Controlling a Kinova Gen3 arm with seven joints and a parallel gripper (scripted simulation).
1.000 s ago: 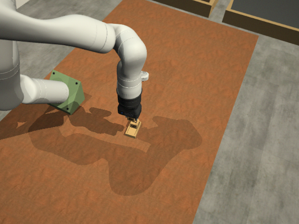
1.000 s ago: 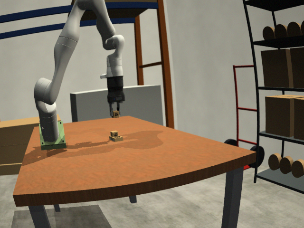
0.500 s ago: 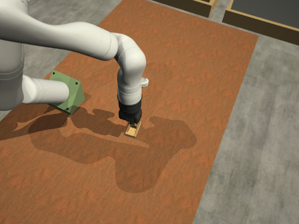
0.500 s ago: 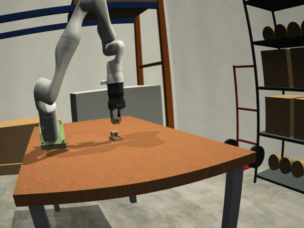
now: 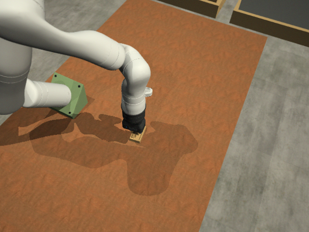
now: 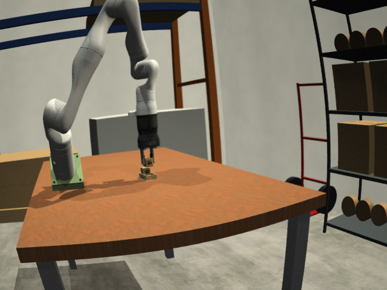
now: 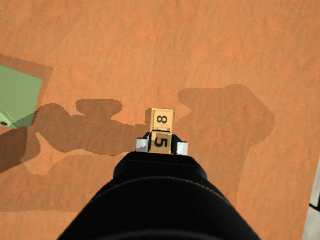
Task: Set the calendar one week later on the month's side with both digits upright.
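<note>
My gripper [image 7: 160,139] is shut on a wooden date cube [image 7: 161,141] whose top face shows a 5. In the side view the held cube [image 6: 149,161] hangs a little above the wooden tray [image 6: 147,176], over the tray's right part. A second cube [image 7: 161,119] with an 8 on its top face sits in the tray just beyond the held one; it also shows in the side view [image 6: 144,170] at the tray's left. From above, the arm's wrist hides most of the tray [image 5: 137,137]. The side with the month's name is too small to read.
The arm's green base block [image 5: 71,95] stands at the table's left. The table's right edge [image 5: 231,129] drops to the grey floor. Dark wood-rimmed boxes [image 5: 272,17] stand beyond the far end. Shelves with cartons [image 6: 356,124] stand off to the right.
</note>
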